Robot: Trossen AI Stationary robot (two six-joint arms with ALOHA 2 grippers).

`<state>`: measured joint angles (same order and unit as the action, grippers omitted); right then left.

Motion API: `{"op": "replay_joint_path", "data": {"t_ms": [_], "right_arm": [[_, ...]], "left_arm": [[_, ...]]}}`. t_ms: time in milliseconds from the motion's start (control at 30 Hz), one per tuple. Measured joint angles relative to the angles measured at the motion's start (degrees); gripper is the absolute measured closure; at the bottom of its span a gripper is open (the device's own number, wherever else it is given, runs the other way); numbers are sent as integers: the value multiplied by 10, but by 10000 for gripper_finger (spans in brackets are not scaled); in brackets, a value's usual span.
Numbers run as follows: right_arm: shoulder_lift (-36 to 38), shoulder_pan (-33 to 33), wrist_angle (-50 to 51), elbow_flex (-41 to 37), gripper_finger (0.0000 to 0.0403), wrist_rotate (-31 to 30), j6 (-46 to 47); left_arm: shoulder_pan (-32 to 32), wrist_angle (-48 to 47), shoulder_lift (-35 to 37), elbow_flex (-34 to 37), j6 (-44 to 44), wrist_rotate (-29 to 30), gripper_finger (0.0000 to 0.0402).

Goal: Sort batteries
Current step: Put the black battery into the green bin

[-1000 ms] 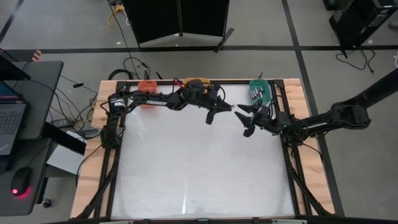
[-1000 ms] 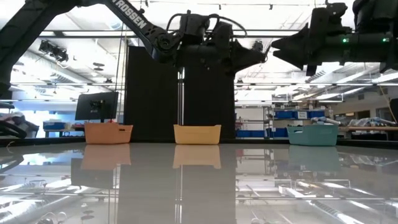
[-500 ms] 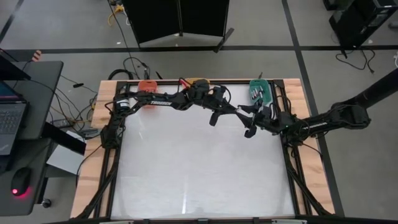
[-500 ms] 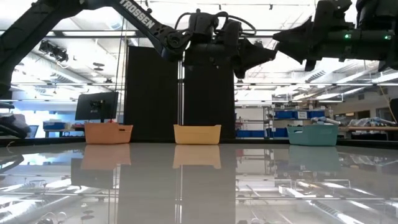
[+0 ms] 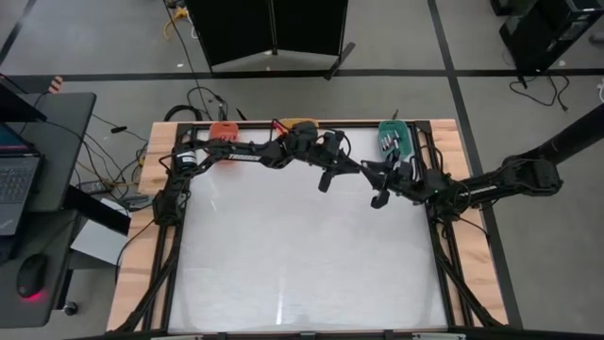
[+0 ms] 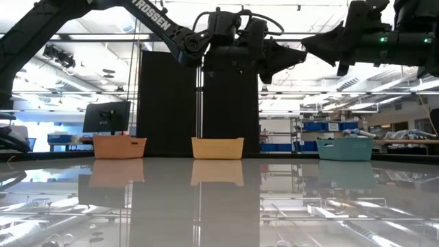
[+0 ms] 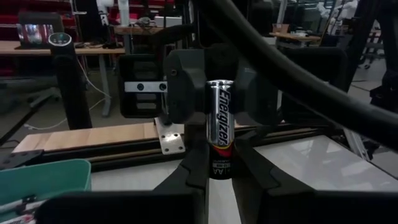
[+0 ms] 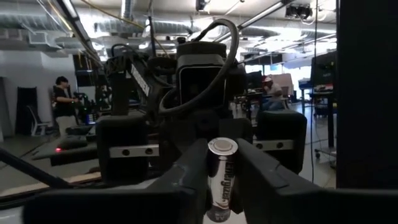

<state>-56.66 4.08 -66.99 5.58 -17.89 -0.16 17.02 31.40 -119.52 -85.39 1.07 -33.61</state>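
One battery (image 7: 221,134), black and silver with a red band, stands upright in mid-air above the table's far middle. My left gripper (image 5: 355,170) comes at it from the table's left and is shut on it. My right gripper (image 5: 370,174) meets it from the right, and its fingers close on the same battery (image 8: 222,177). In the low view the two grippers meet tip to tip high over the table (image 6: 304,51). More batteries lie in the teal bin (image 5: 393,139). My left gripper pinches the battery's black lower part (image 7: 221,169) between its two fingers. They come level from the table's left and lie across the battery, which is upright and clear of the table. My right gripper has the battery between its two fingers (image 8: 186,171), below the silver top end (image 8: 222,147). The fingers come about level from the table's right, opposite the left gripper's, and lie across the upright battery.
Three bins stand along the table's far edge: orange (image 6: 119,147), yellow (image 6: 217,147) and teal (image 6: 344,149). The white tabletop (image 5: 302,255) lies below both arms. A person (image 8: 62,93) stands in the room beyond the table.
My left gripper has carried the battery a little toward the table's right, into my right gripper's spread fingers. My right gripper has stayed in place and its fingers have shut from wide apart onto the battery.
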Motion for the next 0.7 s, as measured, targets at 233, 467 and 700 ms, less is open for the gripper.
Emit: {"op": "replay_joint_path", "data": {"t_ms": [233,467,700], "right_arm": [[0,0,-1,0,338,0,-10],[0,0,3,0,338,0,-21],[0,0,2,0,338,0,-31]], "left_arm": [[-3,1,0,0,5,9,355],[-3,-2,0,0,7,24,303],[2,-8,2,0,25,23,294]]}}
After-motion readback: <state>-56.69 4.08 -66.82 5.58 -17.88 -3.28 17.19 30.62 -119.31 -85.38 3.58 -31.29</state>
